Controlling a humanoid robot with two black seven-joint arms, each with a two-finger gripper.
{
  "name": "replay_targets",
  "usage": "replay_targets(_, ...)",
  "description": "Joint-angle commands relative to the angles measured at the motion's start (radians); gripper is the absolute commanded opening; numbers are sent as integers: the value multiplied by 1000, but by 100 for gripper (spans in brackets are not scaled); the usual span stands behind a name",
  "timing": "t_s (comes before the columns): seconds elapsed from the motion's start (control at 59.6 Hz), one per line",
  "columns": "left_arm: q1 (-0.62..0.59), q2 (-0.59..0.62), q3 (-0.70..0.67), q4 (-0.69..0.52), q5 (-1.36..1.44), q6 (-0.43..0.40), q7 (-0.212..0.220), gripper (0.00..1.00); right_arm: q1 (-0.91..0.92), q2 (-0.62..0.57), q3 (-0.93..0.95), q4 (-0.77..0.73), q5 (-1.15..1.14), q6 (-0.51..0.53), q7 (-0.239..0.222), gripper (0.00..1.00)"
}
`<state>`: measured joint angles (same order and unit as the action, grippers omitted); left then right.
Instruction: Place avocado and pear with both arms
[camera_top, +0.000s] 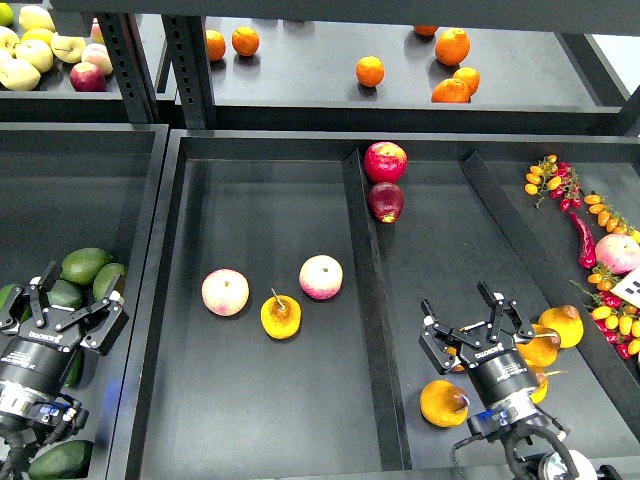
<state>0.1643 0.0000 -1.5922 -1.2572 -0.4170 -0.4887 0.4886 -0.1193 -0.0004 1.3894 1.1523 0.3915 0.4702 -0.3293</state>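
Observation:
The pear (443, 403), plump and yellow-orange with a dark dimple, lies in the right tray section near the front. My right gripper (468, 327) is open and empty just above and right of it, with other orange pears (560, 325) beside its fingers. A dark green avocado (60, 460) lies at the bottom left of the left bin. My left gripper (73, 300) is open and empty above it, next to paler green avocados (86, 264).
An orange pear with a long stem (280, 316) and two pink apples (225, 292) lie in the middle tray. Two red apples (385, 162) sit by the divider (365, 290). Peppers and small tomatoes (585, 235) are on the right, and oranges (370, 71) on the back shelf.

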Motion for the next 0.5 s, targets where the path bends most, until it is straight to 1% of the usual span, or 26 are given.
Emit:
replay_targets(0.0,14,0,-14,-65,1,0,0,99,-20,0,-20,110,29,-91,0,100)
replay_targets(0.168,15,0,-32,-125,4,0,0,99,16,0,-6,152,27,-212,0,100)
replay_targets(0.302,14,0,-29,-126,7,0,0,99,78,0,22,147,24,-298,0,100)
replay_targets(0.369,15,0,-31,-126,9,0,0,99,119,0,28,144,21,-378,0,100)
replay_targets(0.42,14,0,-31,-126,12,0,0,99,136,0,28,144,21,-406,1,100)
replay_targets(0.487,14,0,-31,-126,17,0,0,99,167,0,28,141,15,-416,1,100)
